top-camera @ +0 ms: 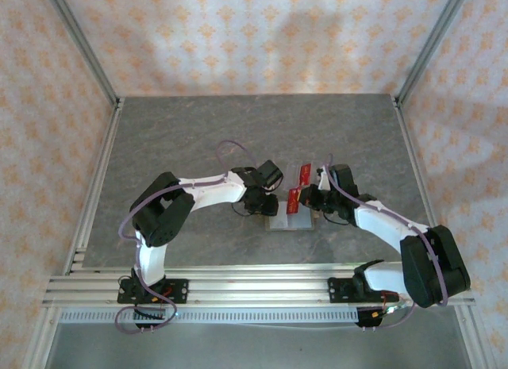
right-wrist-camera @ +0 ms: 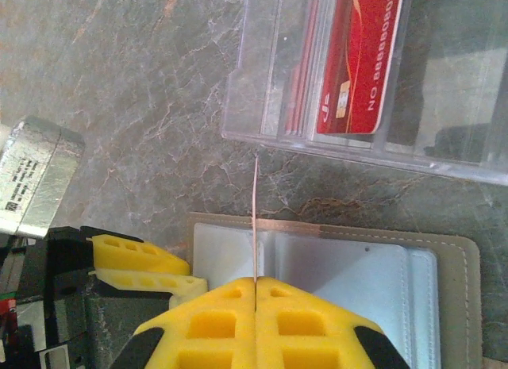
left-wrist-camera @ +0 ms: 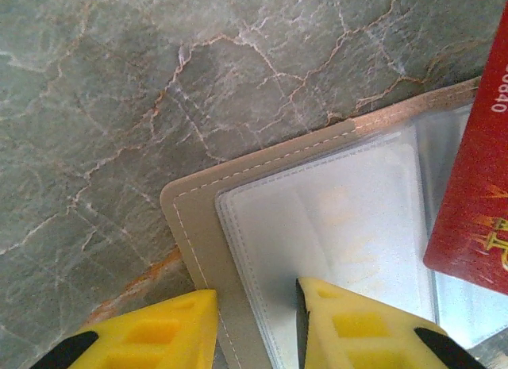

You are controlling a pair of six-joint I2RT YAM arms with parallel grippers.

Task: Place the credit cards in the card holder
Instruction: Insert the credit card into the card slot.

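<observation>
The counter (left-wrist-camera: 119, 107) is grey-green marble veined white and rust. The card holder (left-wrist-camera: 194, 226) is tan with pale stitching and frosted grey-white sleeves. At 3 o'clock, the credit card (left-wrist-camera: 476, 171) is red with white numerals. The left gripper (left-wrist-camera: 254, 301) and right gripper (right-wrist-camera: 255, 283) are yellow with black patches.

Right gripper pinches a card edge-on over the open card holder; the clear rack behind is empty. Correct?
The rack is not empty: the right wrist view shows red cards in it. The right gripper does pinch a card edge-on over the open card holder.
</observation>
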